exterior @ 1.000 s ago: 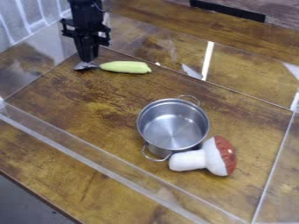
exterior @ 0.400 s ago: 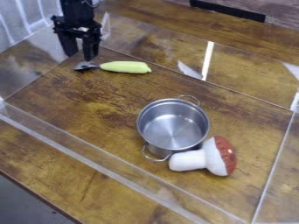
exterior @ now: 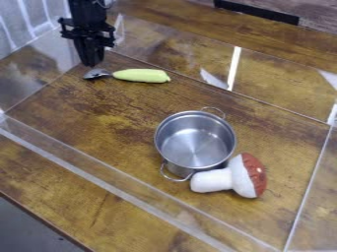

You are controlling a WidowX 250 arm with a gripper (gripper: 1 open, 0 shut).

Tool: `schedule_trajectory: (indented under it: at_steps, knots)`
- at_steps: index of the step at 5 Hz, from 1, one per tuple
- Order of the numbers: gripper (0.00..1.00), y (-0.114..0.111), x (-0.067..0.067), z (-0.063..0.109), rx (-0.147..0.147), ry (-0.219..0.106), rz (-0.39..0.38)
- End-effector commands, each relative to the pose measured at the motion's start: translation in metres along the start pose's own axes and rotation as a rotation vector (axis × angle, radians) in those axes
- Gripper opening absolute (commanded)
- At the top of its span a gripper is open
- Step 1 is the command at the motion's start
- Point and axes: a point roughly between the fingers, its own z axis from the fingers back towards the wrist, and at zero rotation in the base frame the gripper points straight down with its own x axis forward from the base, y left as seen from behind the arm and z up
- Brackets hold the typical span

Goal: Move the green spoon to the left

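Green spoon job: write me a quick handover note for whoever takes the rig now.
Gripper: at the far left, right by the spoon's metal end; whether it is open or shut, or touching, I can't tell.
Green spoon: flat on the table, handle pointing right, up and left of the pot in the picture.
Done: can't confirm from this view.
Left: check the spoon's placement, then probably back the arm off.

Spoon (exterior: 140, 76) lies nr tabletop's (exterior: 118, 138) far L corner, bowl end twd L edge, gripper (exterior: 93, 59) just beside bowl. Pot (exterior: 195, 141) sits twd R edge, mushroom (exterior: 234, 178) on its side next to it, cap twd R edge.
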Motion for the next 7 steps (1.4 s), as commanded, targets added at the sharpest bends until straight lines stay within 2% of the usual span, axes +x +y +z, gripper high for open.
schedule_trajectory:
  at_steps: [1,7]
  knots:
    - [1.00,0.014,0.001,0.051,0.037,-0.112,0.025]
    - [1.00,0.014,-0.001,0.029,0.011,-0.089,0.003]
